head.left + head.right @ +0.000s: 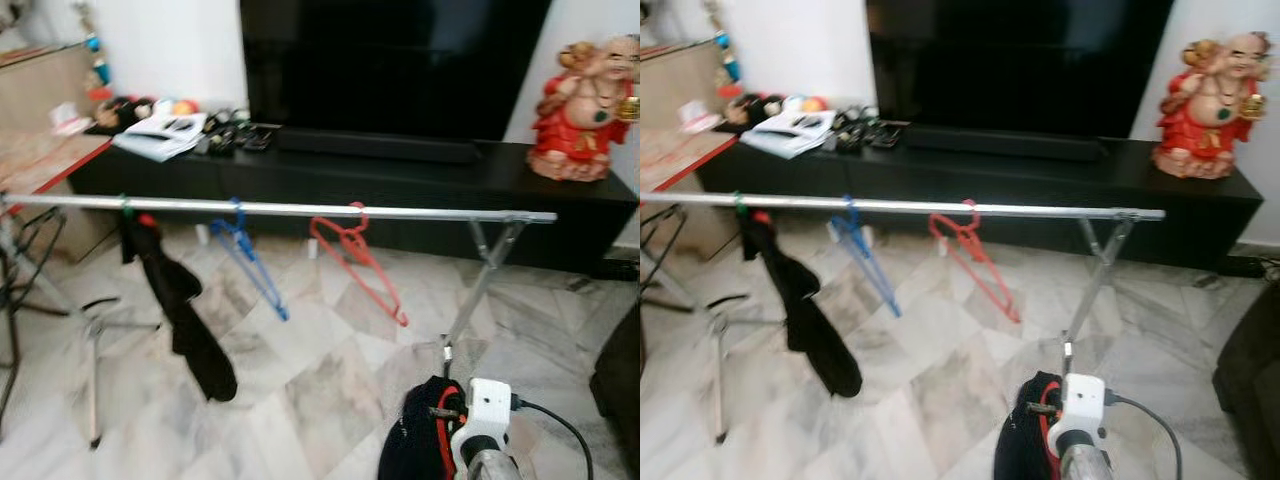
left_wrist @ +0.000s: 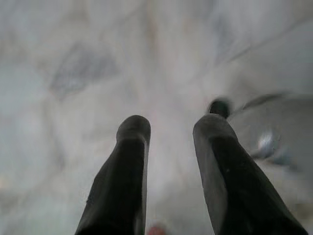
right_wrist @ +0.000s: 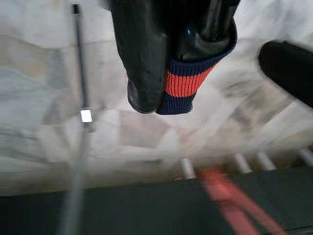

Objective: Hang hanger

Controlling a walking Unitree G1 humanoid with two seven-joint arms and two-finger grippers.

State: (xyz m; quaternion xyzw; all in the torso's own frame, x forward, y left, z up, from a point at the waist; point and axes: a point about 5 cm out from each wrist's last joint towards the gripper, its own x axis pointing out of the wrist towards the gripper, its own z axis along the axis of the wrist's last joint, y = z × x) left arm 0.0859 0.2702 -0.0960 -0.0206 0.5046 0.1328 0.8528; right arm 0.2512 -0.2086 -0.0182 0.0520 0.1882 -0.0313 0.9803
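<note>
Silver rail [image 1: 300, 209] running level across the room on crossed metal legs [image 1: 478, 280]; hung from it, left to right: dark garment [image 1: 180, 310] on a hanger, blue hanger [image 1: 250, 262], red hanger [image 1: 362, 262], all apart. Marble tile floor [image 1: 300, 380] beneath. Behind, long black TV bench [image 1: 400, 180] bearing papers [image 1: 160, 135] and clutter at its left end, red figurine [image 1: 585, 110] at its right

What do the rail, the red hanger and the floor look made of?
Rail: metal, likely; silvery with a dull sheen. Red hanger: thin, evenly coloured, probably plastic or coated wire. Floor: polished marble-look tiles, grey-veined with visible joints.
</note>
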